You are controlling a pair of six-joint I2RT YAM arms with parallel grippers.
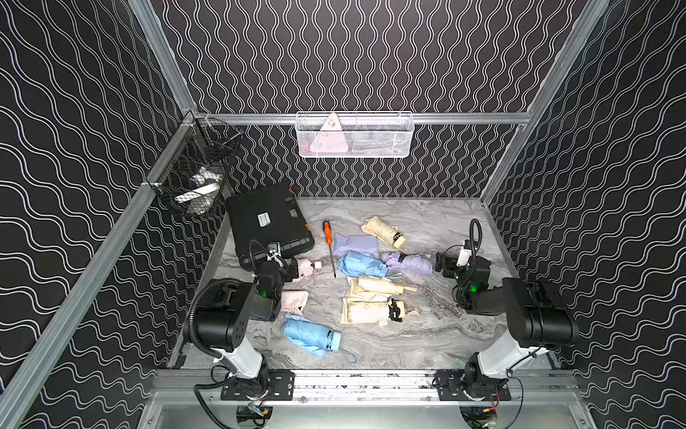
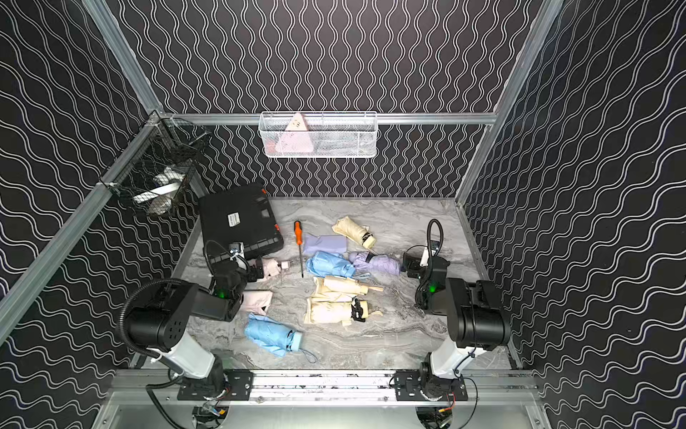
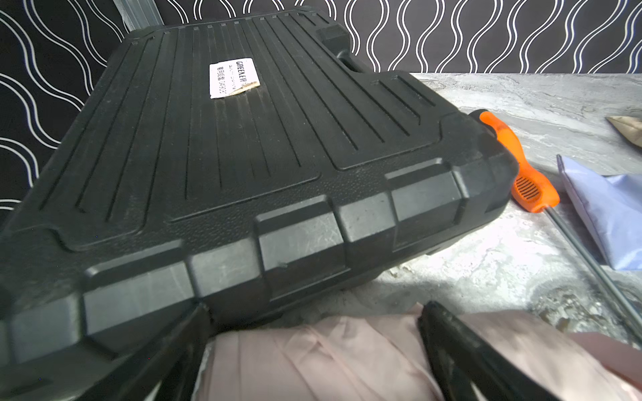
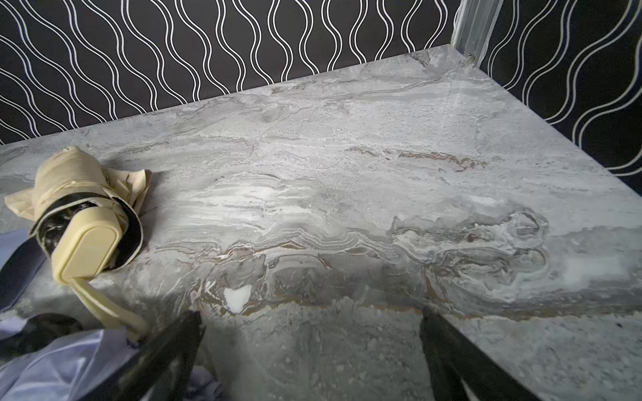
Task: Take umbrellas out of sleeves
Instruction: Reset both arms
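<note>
In both top views the orange-handled screwdriver [image 1: 328, 237] lies on the marbled worktop [image 1: 427, 334], with the black hard case [image 1: 267, 221] just to one side of it. Near its tip on that case side, the pink umbrella [image 1: 307, 268] lies at the left fingers [image 1: 294, 268], and a flat pink sleeve [image 1: 294, 301] lies beyond that, toward the arm bases. On the screwdriver's other side are a lilac sleeve [image 2: 326, 243], a blue umbrella [image 2: 330, 264] and a lilac umbrella [image 2: 382, 263], with the right fingers [image 2: 408, 264] just past the last. Two cream bundles [image 2: 339, 286] lie farther from its tip, toward the bases. In the left wrist view the left fingers [image 3: 187, 333] stand wide apart astride pink fabric, pinching nothing, one tip close to the case. In the right wrist view the right fingers [image 4: 173, 340] are equally spread over bare worktop and hold nothing, with lilac fabric beside one. The pink umbrella looks already bare, so the smooth cream bundle is probably next. To do that well, one arm should pinch only the sleeve's closed end and the other the handle. The pull should run straight along the umbrella, low over the worktop, so the limp tube slides instead of bunching.
</note>
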